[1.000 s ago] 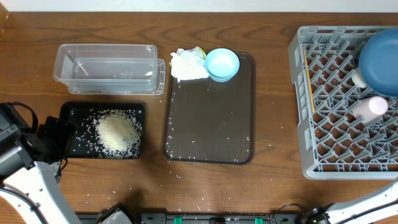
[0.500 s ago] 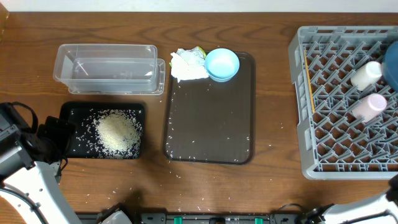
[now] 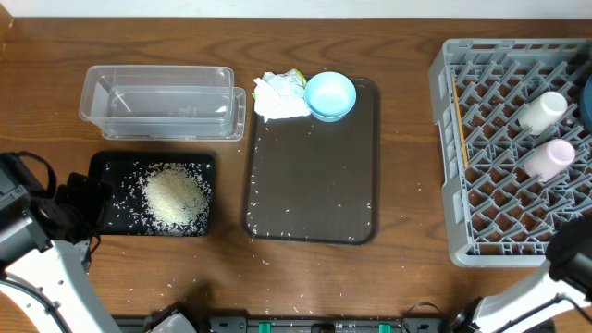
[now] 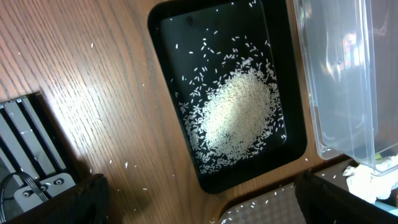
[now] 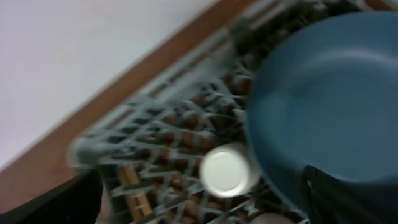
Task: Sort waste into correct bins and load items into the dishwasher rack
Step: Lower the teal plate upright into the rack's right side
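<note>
Loose white rice (image 3: 174, 197) is heaped in the black bin (image 3: 109, 218). The clear bin (image 3: 157, 100) stands behind it. A crumpled paper wad (image 3: 280, 95) and the small light-blue bowl (image 3: 329, 95) rest at the far end of the brown serving tray (image 3: 312, 176). The grey dishwasher rack (image 3: 504, 217) holds a white cup (image 3: 543, 111), a pink cup (image 3: 549, 159) and chopsticks (image 3: 460, 120). The dark-blue bowl (image 5: 329, 93) leans in the rack beside the white cup (image 5: 227, 169). My right gripper (image 5: 205, 208) is open above them, holding nothing. My left gripper (image 4: 205, 211) is open over the table by the rice (image 4: 239, 115).
Stray rice grains lie on the wood around the black bin and on the serving tray. The left arm (image 3: 42, 231) fills the near-left corner. The right arm (image 3: 569, 264) rises at the rack's near-right corner. Bare wood lies between serving tray and rack.
The dark-blue bowl has shifted right to the overhead view's edge, and my right gripper has opened and let go of it. The right arm now shows at the lower right. The left arm is still.
</note>
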